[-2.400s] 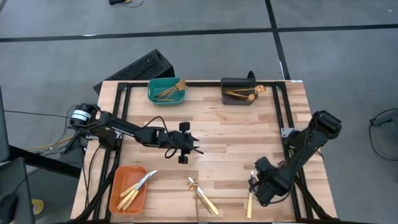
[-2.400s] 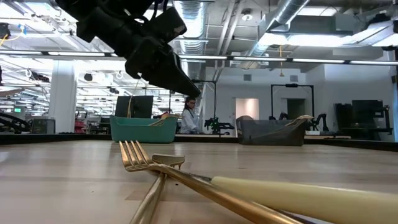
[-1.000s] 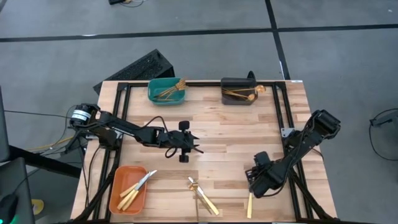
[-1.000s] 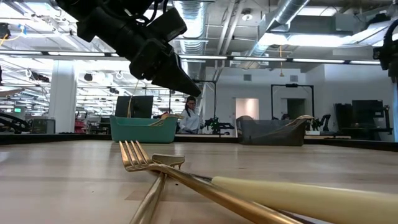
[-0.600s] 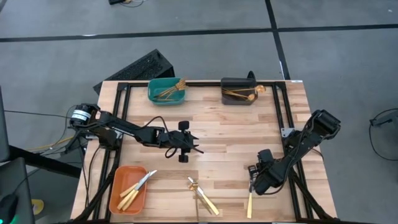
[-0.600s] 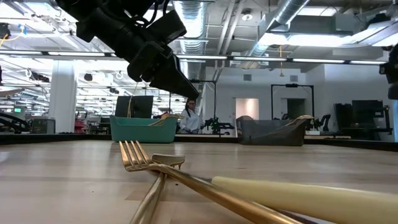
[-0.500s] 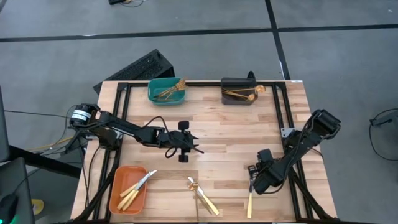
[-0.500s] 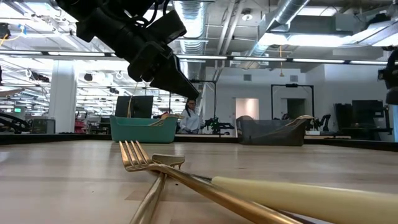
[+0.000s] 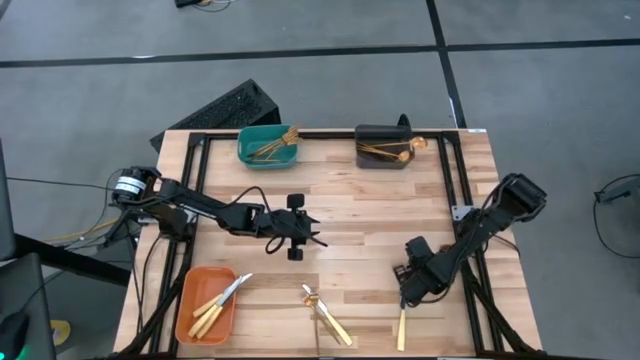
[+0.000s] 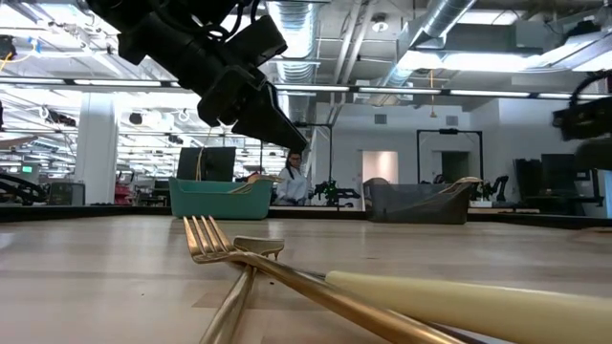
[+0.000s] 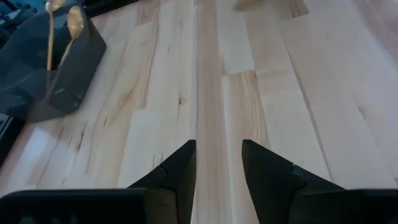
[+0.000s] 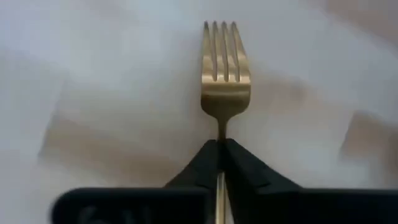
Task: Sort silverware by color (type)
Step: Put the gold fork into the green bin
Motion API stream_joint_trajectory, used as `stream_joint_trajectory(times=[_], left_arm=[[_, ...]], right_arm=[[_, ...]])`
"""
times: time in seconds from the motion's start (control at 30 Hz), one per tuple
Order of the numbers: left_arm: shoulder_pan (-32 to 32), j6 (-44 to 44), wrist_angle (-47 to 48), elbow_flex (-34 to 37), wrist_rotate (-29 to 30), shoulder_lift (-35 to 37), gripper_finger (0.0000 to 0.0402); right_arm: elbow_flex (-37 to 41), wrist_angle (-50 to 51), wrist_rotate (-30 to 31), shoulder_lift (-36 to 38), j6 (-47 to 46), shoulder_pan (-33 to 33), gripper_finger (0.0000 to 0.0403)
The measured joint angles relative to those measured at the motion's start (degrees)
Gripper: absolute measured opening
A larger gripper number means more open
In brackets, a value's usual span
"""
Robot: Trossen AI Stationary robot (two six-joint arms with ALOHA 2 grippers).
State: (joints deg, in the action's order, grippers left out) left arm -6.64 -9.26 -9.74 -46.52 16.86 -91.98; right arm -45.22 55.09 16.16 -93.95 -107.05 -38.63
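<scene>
A gold fork [image 12: 225, 68] lies near the table's front right, its handle [image 9: 400, 328] pointing at the near edge. My right gripper [image 9: 404, 292] stands over its tine end, shut on it [image 12: 220, 144]. My left gripper [image 9: 300, 236] hangs open over the table's middle with nothing between its fingers [image 11: 217, 168]. Another gold fork [image 10: 225, 247] and a cream-handled knife [image 10: 459, 301] lie crossed near the front centre [image 9: 326, 314]. More silverware sits in the teal bin [image 9: 268, 146], the dark grey bin [image 9: 385, 148] and the orange bin [image 9: 206, 304]. My right gripper pinches the fork's thin neck [image 12: 221, 129], just behind the tines, between its two fingertips [image 12: 208, 155]. The fingers come steeply from above and lie in line with the fork. The handle's end still shows on the table in the high view.
The teal and dark grey bins stand at the far edge, the orange bin at the near left. Black frame rails [image 9: 452, 180] run along the table's left and right sides. Bare wood lies between the two arms.
My right gripper has come down onto the fork near the front right and shifted a little toward the table's left. The fork's handle lies where it was. My left arm has kept still.
</scene>
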Motion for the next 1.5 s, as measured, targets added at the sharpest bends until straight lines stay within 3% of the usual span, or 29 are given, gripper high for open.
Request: stream_joint_trajectory(times=[0.13,0.4,0.57,0.7,0.83,0.97,1.2,1.4,1.5], left_arm=[[1.27,0.01,-0.05,0.00,-2.96,0.00,0.0116],[5.04,-0.10,-3.23,0.00,-6.07,0.00,0.0116],[6.46,1.63,-9.20,0.00,-9.87,0.00,0.0116],[6.68,1.56,-14.37,0.00,-11.79,0.00,0.0116],[6.68,0.87,-16.67,0.00,-12.09,0.00,0.0120],[6.68,0.87,-17.88,0.00,-13.46,0.00,0.0130],[6.63,0.49,-23.60,0.00,-22.69,0.00,0.0139],[6.61,-0.43,-28.82,0.00,-25.77,0.00,0.0127],[6.46,-1.23,-28.49,0.00,-25.85,0.00,0.0094]], right_arm=[[0.55,0.81,13.27,0.55,5.78,3.77,0.0020],[0.32,-17.35,42.57,5.36,29.14,11.16,0.0021],[0.32,-34.75,47.35,8.28,51.71,15.38,0.0021],[0.32,-53.31,43.90,9.62,73.91,18.37,0.0021],[0.29,-73.16,30.92,9.92,95.63,20.80,0.0021],[0.25,-86.71,19.09,9.79,109.29,22.58,0.0021],[0.25,-91.96,7.58,9.57,117.38,25.04,0.0021],[0.25,-94.47,6.36,9.46,121.02,25.70,0.0021],[0.25,-94.49,6.04,9.44,121.96,25.52,0.0021]])
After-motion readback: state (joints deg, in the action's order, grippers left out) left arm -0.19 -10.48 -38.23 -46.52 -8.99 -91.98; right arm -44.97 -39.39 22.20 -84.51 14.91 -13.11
